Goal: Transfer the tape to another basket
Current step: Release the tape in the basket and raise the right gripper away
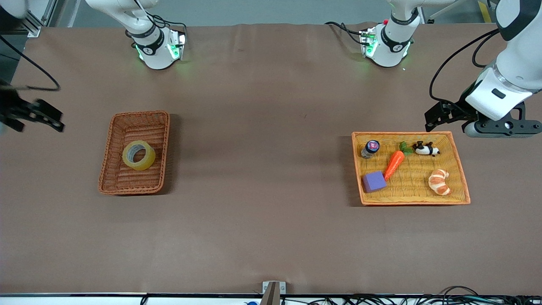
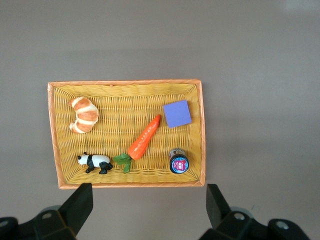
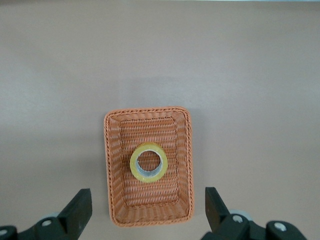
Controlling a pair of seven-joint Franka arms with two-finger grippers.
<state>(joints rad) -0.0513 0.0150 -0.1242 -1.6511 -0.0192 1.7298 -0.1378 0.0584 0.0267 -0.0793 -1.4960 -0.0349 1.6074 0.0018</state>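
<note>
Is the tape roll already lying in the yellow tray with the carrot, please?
No, the tape lies in the reddish-brown basket toward the right arm's end, while the yellow tray holds the carrot and other small items.

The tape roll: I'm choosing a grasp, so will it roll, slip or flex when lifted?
The tape lies flat in the basket, so probably won't roll. Its thick ring looks stiff. Its glossy side may slip.

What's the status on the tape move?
Left gripper and right gripper open, empty, both clear of the baskets. Tape lies in the brown basket, untouched. Yellow tray already holds toys; nothing in the way.
</note>
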